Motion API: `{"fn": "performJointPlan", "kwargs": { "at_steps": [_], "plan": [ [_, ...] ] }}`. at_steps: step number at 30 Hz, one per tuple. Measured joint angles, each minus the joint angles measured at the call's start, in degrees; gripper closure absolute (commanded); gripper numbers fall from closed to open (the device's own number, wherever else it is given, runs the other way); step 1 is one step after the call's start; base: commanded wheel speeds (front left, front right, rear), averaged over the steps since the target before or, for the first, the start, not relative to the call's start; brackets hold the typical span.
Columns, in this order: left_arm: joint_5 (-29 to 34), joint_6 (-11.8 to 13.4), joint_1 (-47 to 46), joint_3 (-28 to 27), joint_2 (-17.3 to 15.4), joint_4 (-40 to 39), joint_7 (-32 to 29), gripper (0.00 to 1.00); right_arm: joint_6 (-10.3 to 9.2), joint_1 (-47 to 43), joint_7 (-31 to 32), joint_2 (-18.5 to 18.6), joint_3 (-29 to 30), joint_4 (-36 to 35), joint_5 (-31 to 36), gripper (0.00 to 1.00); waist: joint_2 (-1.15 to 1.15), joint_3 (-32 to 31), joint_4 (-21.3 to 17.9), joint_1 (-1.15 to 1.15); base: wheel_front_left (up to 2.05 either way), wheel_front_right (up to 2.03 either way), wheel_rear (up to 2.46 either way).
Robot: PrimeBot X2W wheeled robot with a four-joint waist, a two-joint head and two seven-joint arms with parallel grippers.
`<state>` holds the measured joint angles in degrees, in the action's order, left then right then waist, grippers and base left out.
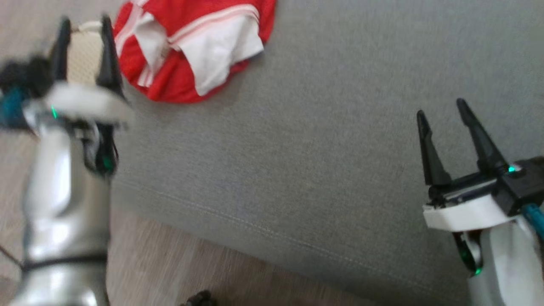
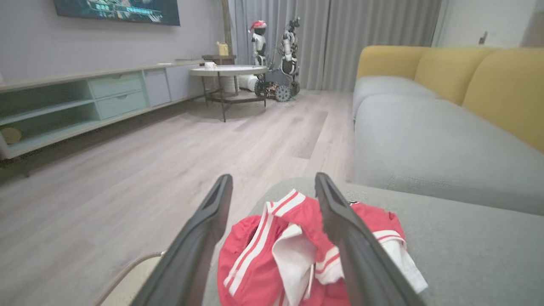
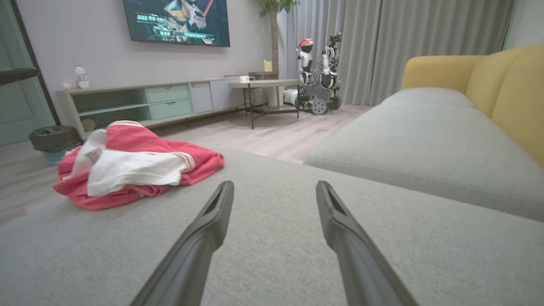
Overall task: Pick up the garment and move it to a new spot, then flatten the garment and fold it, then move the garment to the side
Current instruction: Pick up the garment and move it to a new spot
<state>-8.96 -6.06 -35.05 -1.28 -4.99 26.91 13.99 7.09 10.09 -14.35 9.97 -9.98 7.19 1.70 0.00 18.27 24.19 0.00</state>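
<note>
The left fingers (image 1: 109,55) are standing wide apart, holding nothing, hovering just beside the garment (image 1: 170,80) at the edge of the grey sofa (image 1: 318,148). That arm is showing blurred. The right fingers (image 1: 430,148) are also standing wide apart and empty, over bare sofa, well apart from the garment. The red-and-white garment is lying crumpled on the sofa seat near its corner, with pale wood floor (image 1: 170,263) alongside.
</note>
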Motion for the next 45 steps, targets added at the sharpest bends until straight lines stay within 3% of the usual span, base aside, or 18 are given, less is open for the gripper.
{"fn": "performJointPlan", "kwargs": {
  "at_steps": [7,13,20,25,26,27,38,45],
  "plan": [
    [-1.9,0.1,-20.1,-1.5,-2.2,19.2,-7.0,0.0,0.02,4.0,0.0,2.0,0.0,-1.2,0.5,0.0,0.0,7.5,-2.4,0.01,0.0,0.0,0.0],
    [-0.8,1.6,-25.7,-1.5,-6.8,32.2,-14.5,0.0,0.02,5.9,-0.2,1.9,-0.4,-2.4,0.5,0.0,0.0,11.1,-6.1,0.0,0.0,0.0,0.0],
    [-2.6,-0.5,-29.3,-1.2,-7.7,39.5,-19.3,0.0,0.02,6.5,-0.3,1.7,0.2,-2.8,0.3,0.0,0.0,14.0,-8.9,0.0,0.0,0.0,0.0],
    [-3.8,-1.0,-29.9,-0.1,-7.8,41.0,-18.2,0.0,0.02,6.7,-0.3,1.7,0.3,-2.9,0.3,0.0,0.0,15.0,-9.3,0.0,0.0,0.0,0.0],
    [-3.8,-1.0,-29.9,0.5,-7.9,41.1,-17.5,0.11,0.02,6.8,-0.3,1.5,0.3,-2.9,0.3,0.0,0.0,14.9,-9.3,0.0,0.0,0.0,0.0],
    [-3.8,-1.1,-29.9,0.9,-7.9,41.3,-16.6,1.0,0.02,7.0,-0.3,1.4,0.2,-2.8,0.3,0.0,0.0,14.8,-9.3,0.0,0.0,0.0,0.0],
    [-9.1,-1.5,-29.6,8.3,-8.5,37.4,-4.8,1.0,0.02,7.6,-0.3,-1.1,-0.8,-1.5,-0.5,0.0,0.0,9.2,-9.9,0.0,0.0,0.0,0.0],
    [-14.7,-1.5,-28.9,15.7,-11.4,30.3,-2.9,1.0,0.02,6.4,-0.3,-3.8,-1.4,-1.0,-1.2,0.0,0.0,2.9,-11.3,0.0,0.0,0.0,0.0]
  ]
}}
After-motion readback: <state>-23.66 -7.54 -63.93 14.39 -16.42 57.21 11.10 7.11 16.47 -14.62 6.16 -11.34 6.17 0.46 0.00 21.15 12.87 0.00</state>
